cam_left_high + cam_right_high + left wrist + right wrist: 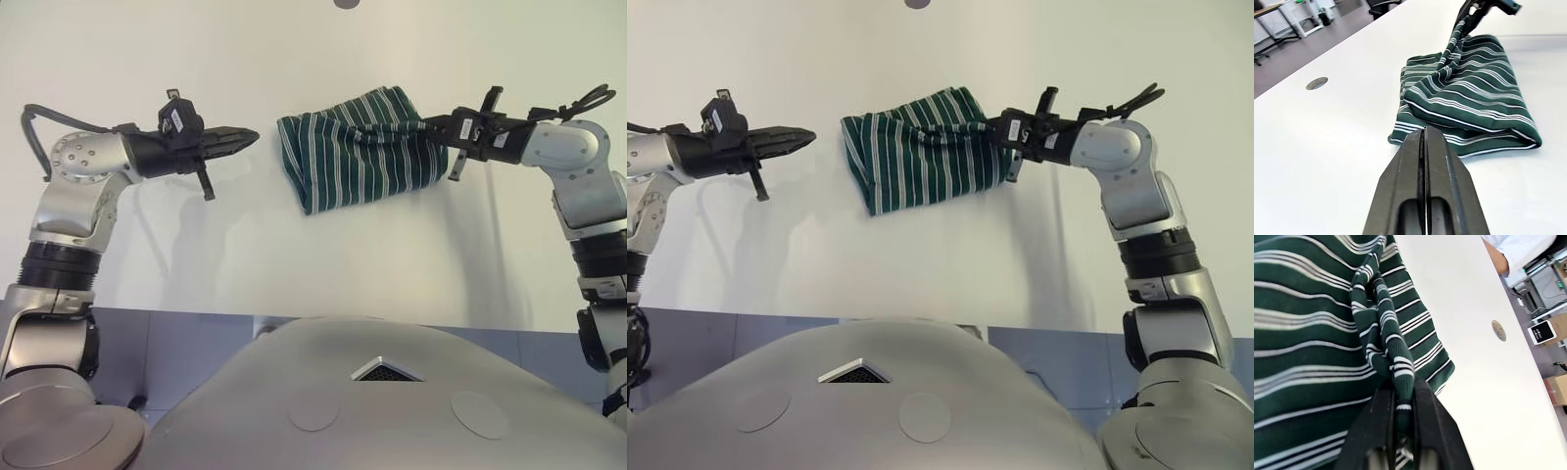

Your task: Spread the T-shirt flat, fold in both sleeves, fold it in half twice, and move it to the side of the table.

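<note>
A green T-shirt (358,147) with white stripes lies folded into a compact bundle on the white table (294,255). My right gripper (431,125) is shut on a pinched ridge of the T-shirt (1396,367) at its right edge, lifting that fabric slightly. My left gripper (250,137) hovers shut with nothing in it, a short way to the left of the bundle. From the left wrist the closed fingers (1425,161) point at the near corner of the T-shirt (1469,103), without touching it.
A round grey cable port (1316,83) is set into the table beyond the shirt. Bare tabletop lies to the left and in front of the bundle. Floor and desks (1283,19) show past the table's far edge.
</note>
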Tool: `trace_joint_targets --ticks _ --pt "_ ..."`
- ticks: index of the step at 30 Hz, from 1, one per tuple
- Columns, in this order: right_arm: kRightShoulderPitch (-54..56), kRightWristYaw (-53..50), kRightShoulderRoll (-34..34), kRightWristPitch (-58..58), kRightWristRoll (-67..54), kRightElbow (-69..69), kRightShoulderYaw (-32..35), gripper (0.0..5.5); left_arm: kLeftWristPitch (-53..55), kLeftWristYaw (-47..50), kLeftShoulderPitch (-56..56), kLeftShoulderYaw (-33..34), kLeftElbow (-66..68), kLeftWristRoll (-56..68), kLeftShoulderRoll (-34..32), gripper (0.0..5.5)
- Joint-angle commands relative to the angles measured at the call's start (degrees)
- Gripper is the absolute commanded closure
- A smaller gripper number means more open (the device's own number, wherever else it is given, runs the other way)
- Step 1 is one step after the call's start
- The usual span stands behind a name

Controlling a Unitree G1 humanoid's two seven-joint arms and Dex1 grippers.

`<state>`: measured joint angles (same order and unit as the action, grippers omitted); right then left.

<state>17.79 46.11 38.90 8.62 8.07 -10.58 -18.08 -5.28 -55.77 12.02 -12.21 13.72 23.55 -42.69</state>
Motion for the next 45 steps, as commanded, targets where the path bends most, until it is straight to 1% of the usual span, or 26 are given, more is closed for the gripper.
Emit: trace_joint_targets --ticks 1,2,4,7,9,13,16,18,19,21,22,24,26,32,40,45 --pt "7.5 -5.4 -5.9 5.9 6.1 -10.2 -2.9 5.3 -5.3 6.6 4.7 1.4 13.8 -7.1 7.7 5.5" --pt "8.0 -5.8 -6.5 6.8 6.3 -11.4 -3.0 5.3 -6.3 7.0 5.1 1.6 15.3 -8.0 9.0 5.5" --pt "7.9 -5.0 -7.1 8.3 6.2 -12.2 -3.1 5.3 -7.4 7.4 4.4 1.2 14.4 -9.4 11.6 5.5" --pt "7.4 -4.0 -7.2 9.2 5.7 -12.0 -2.8 5.3 -5.2 7.9 1.7 0.4 6.9 -9.5 14.7 5.5" --pt "7.3 -3.2 -7.0 9.0 5.0 -11.2 -2.2 5.3 -2.6 9.9 0.9 1.4 3.0 -9.5 15.7 5.5" --pt "6.2 0.6 -5.2 6.2 -0.4 -7.2 1.4 5.3 -1.2 16.1 4.4 5.1 6.2 -13.5 14.8 5.5" --pt "5.8 2.1 -4.4 5.2 -1.1 -6.2 2.2 5.3 -1.2 14.4 3.4 5.6 3.6 -14.9 12.5 5.5" --pt "5.5 2.2 -4.3 4.9 -1.0 -6.0 2.2 5.3 5.1 8.8 0.4 6.5 -6.7 -6.2 12.5 5.5" --pt "5.4 2.1 -4.4 4.9 -0.8 -6.2 2.2 5.3 10.6 6.9 -1.4 7.6 -13.5 1.2 12.6 5.31" --pt "5.1 1.7 -4.4 5.0 -0.1 -6.5 2.2 5.3 19.7 7.2 -2.8 10.4 -20.9 10.4 12.9 5.05" --pt "4.8 1.4 -4.4 5.1 0.2 -6.5 2.2 5.3 22.8 8.7 -2.9 11.5 -21.8 12.0 12.9 4.86" --pt "4.2 1.0 -4.4 5.1 0.6 -6.4 2.2 5.3 25.5 11.8 -2.0 11.4 -19.4 9.1 12.6 4.49" --pt "4.0 0.9 -4.6 5.1 1.0 -6.3 2.1 5.3 26.0 13.5 -2.4 9.1 -18.1 4.5 12.3 4.1" --pt "3.9 0.8 -4.6 5.4 1.7 -6.9 2.1 5.3 31.4 12.6 -6.3 5.5 -23.1 4.2 13.5 4.07" --pt "3.8 0.6 -4.7 5.7 2.2 -7.2 1.9 5.3 30.8 14.6 -5.7 2.6 -17.6 -3.9 13.3 4.07" --pt "3.9 0.5 -4.8 5.7 2.2 -7.4 1.9 5.3 31.3 14.5 -5.3 3.7 -16.3 -4.4 14.7 4.07"
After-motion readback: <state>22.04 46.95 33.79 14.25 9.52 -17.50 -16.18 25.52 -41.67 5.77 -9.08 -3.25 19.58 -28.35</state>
